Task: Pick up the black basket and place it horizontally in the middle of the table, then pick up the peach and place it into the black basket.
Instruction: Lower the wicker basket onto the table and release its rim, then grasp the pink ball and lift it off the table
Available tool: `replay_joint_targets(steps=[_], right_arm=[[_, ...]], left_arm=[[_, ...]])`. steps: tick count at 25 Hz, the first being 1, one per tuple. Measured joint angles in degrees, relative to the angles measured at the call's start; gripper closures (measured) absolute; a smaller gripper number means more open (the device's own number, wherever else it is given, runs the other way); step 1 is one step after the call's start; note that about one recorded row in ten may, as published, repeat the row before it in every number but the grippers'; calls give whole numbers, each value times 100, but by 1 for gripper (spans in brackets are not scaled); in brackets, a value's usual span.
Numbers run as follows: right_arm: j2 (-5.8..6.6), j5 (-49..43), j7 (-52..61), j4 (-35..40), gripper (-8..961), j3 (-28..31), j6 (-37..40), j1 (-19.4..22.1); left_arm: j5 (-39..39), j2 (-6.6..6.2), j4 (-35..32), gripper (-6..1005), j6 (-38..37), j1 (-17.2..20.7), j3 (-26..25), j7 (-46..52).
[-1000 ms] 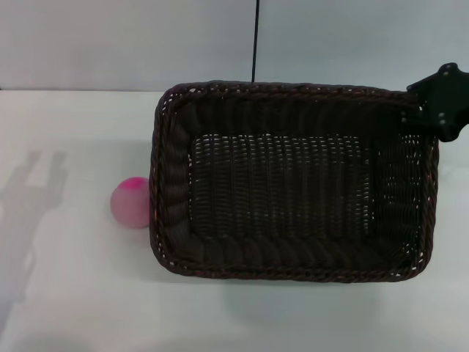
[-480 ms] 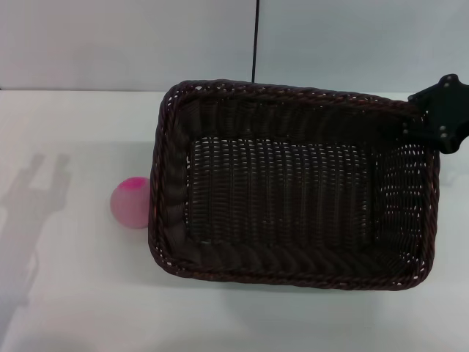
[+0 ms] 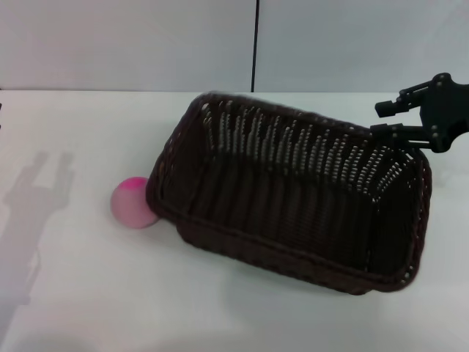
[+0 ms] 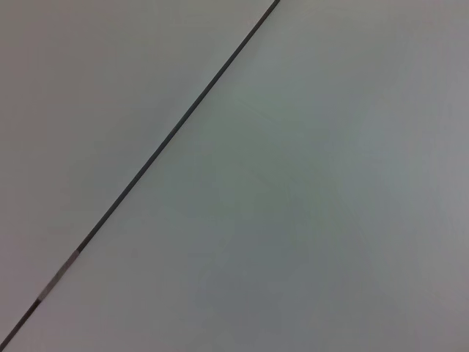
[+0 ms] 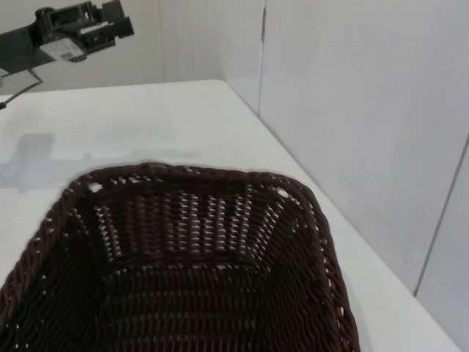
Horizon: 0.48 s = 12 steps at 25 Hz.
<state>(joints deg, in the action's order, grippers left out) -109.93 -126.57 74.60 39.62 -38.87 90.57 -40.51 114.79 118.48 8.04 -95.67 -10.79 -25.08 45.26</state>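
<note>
Two dark fingers of the right gripper (image 3: 390, 122) reach in from the right edge of the head view at the far right corner of the black basket (image 3: 293, 194). One finger lies against the braided rim there and the other stands clear above it, so the jaws look parted; whether they actually pinch the rim cannot be told. The basket rests level on the white table, its slatted far wall showing. The peach (image 3: 133, 202) sits on the table touching the basket's left end, well apart from the right gripper. In the right wrist view the left gripper (image 5: 80, 29) hangs far off above the table, its finger state unclear.
</note>
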Motion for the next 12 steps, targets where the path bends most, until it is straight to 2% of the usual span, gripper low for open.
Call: replay_joint_targets(steps=[5, 7, 8, 10, 11, 12], right_arm=[[-9, 187, -28, 5, 600, 11, -208, 2], [-14, 404, -78, -19, 600, 46, -400, 41], [-36, 794, -193, -49, 600, 180, -606, 157], [-135, 1674, -409, -119, 600, 590, -852, 452], [-135, 1674, -409, -119, 600, 590, -852, 452], [-261, 2442, -542, -173, 600, 919, -976, 755]], left_arm=[[0, -1, -13, 524, 22, 0, -1, 0], [0, -1, -18, 525, 31, 0, 3, 0], [0, -1, -26, 526, 35, -1, 12, 0], [0, -8, -50, 527, 34, -2, 62, 0], [0, -8, -50, 528, 34, -2, 62, 0], [12, -19, -115, 529, 8, -2, 141, 0]])
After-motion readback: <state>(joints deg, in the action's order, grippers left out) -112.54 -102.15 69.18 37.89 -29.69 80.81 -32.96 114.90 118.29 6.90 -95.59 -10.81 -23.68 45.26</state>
